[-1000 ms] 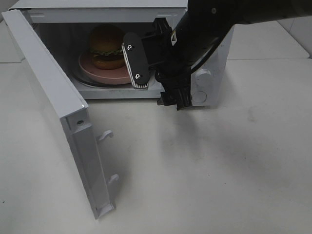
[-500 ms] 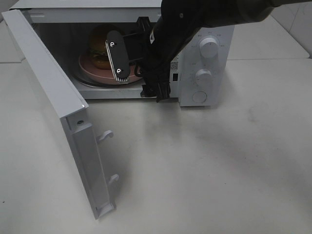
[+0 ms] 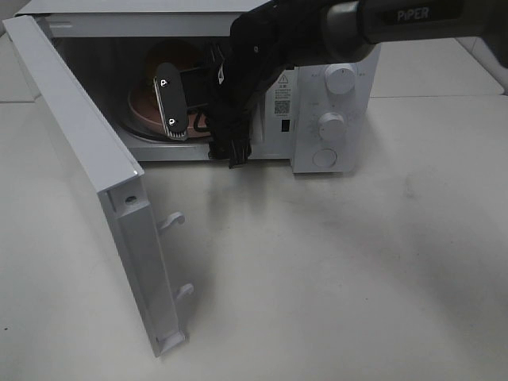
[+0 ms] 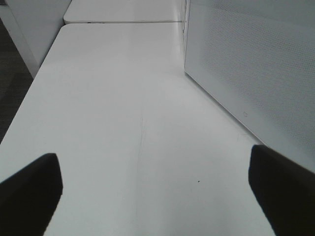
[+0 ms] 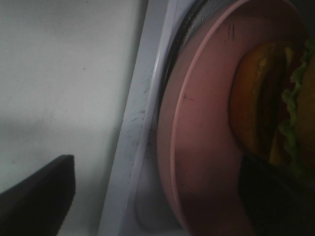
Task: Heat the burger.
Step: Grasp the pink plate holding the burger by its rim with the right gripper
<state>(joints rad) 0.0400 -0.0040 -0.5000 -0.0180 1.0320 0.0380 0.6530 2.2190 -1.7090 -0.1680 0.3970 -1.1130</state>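
Reaching into the open microwave (image 3: 333, 95), the right gripper (image 3: 190, 107) (fingers spread, gripping nothing) is working beside the plated burger (image 5: 275, 108); next, withdrawing and door-closing appear required.

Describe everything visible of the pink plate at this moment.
The pink plate is round, smooth and matte, plastic or ceramic by its look, with a thin raised rim. It lies flat inside the open microwave, apparently on the turntable, near the front edge of the cavity. The burger sits on it, toward the back. In the high view the right gripper, jaws open, hides much of it. Whether a finger touches the plate cannot be told.
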